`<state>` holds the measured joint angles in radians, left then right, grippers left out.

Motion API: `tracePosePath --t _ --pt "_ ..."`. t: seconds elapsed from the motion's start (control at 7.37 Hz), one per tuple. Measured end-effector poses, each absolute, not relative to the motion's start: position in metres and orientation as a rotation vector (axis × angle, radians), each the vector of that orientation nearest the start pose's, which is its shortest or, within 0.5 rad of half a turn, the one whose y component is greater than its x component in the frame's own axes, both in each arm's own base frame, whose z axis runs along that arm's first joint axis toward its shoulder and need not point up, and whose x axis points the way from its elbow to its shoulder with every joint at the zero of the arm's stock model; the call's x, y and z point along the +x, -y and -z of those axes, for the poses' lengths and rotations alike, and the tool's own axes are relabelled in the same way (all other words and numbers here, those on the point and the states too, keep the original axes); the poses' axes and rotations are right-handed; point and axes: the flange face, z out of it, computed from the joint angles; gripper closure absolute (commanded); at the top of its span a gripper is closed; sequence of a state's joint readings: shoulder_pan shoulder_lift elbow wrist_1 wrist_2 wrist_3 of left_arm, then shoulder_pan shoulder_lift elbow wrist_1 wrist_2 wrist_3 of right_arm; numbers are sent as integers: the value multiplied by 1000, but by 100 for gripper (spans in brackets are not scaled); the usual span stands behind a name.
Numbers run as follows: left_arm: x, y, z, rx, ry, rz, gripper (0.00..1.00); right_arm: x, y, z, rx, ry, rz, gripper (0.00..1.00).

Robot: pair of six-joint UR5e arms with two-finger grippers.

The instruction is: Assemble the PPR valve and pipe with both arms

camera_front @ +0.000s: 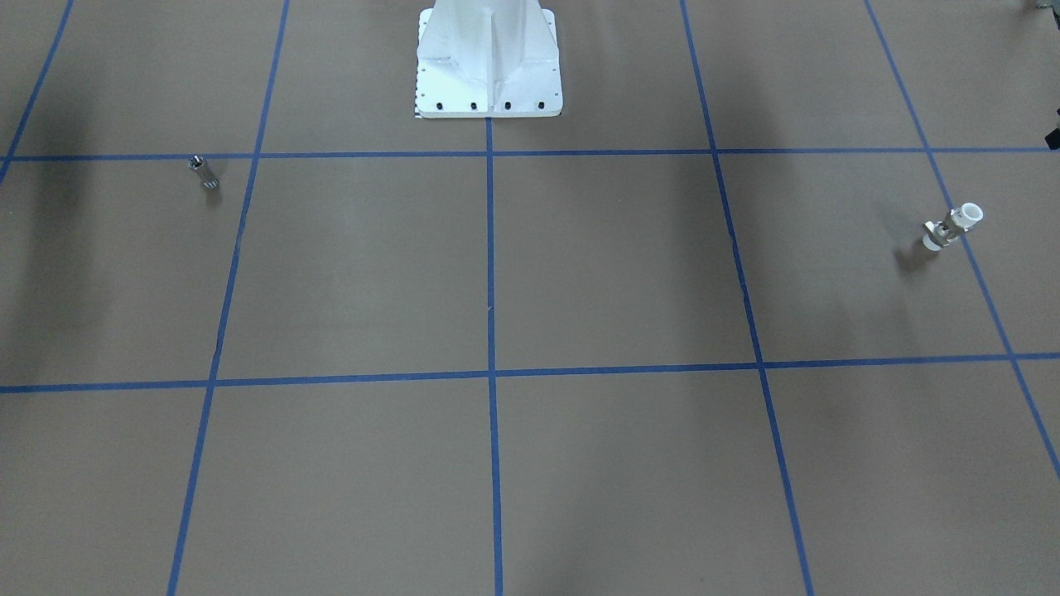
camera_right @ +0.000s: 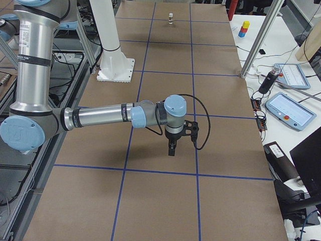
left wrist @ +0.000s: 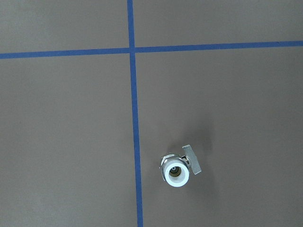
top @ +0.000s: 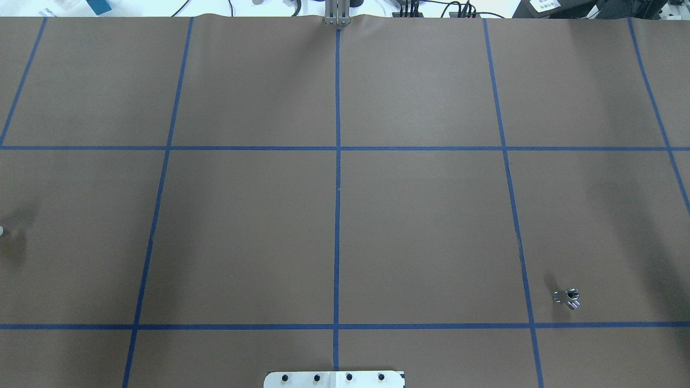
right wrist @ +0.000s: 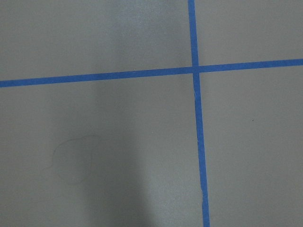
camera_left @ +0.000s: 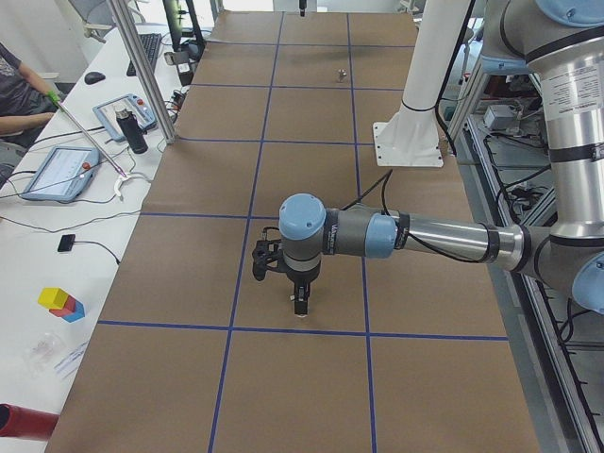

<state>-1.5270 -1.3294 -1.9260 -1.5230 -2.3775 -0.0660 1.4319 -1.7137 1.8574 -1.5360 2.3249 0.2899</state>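
My left gripper (camera_left: 300,304) hangs point-down above the PPR valve (left wrist: 177,172), which stands upright on the tabletop (camera_front: 613,273), just beside a blue tape line (left wrist: 135,118). The pipe (camera_front: 204,172) sits well apart, towards the far end. My right gripper (camera_right: 171,149) hovers well above the table. Whether either gripper is open or closed, I cannot tell.

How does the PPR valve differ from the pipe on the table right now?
The PPR valve has white collar ends and a small handle tab; the pipe is all silvery. The valve is bulkier, the pipe slimmer. The valve sits on the robot's left side, the pipe on its right. Both appear to stand on end on the brown table, far apart.
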Motion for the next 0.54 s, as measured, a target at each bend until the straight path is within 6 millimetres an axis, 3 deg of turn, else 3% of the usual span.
tracePosePath --t 0.54 --pt "-44 398 -596 18 -812 -6 0 4 438 -584 3 767 -71 0"
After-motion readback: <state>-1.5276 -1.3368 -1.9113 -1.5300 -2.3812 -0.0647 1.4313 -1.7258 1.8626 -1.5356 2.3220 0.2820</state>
